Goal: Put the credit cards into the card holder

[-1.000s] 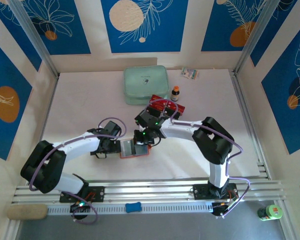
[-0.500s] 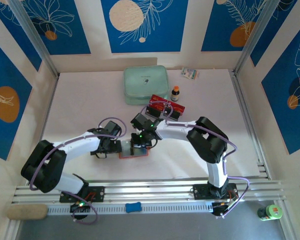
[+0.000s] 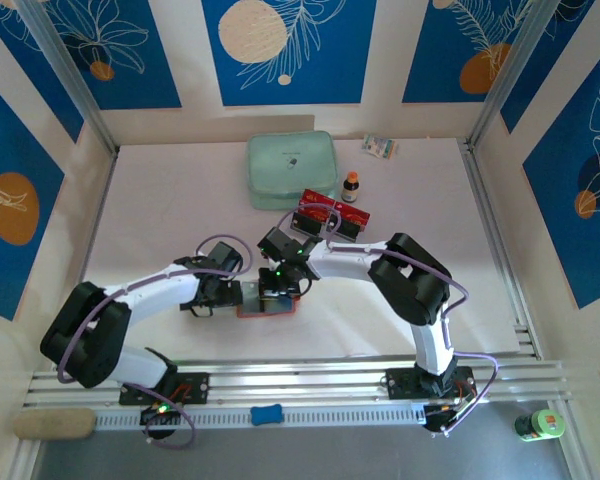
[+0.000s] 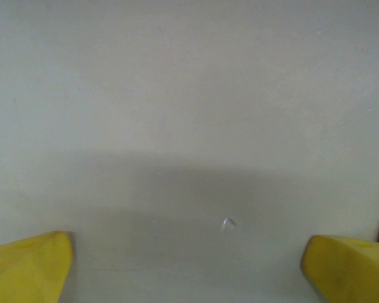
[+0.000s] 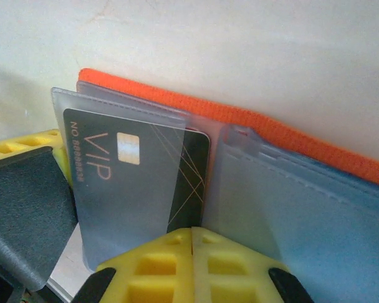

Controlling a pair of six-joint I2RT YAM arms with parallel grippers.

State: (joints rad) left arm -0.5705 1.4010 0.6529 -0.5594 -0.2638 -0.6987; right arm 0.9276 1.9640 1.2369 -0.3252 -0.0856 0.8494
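One black card [image 5: 139, 183] is partway into the card holder [image 5: 290, 136], right ahead of your pressed-together right end effector [image 5: 191, 237]. Nudge it deeper, I reckon.

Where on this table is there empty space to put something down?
Widest bare table lies between the pouch and the left wall. Another patch runs from the bottle to the right rail. Crowded: the middle, where the left arm and right arm meet over the holder, cards just behind.
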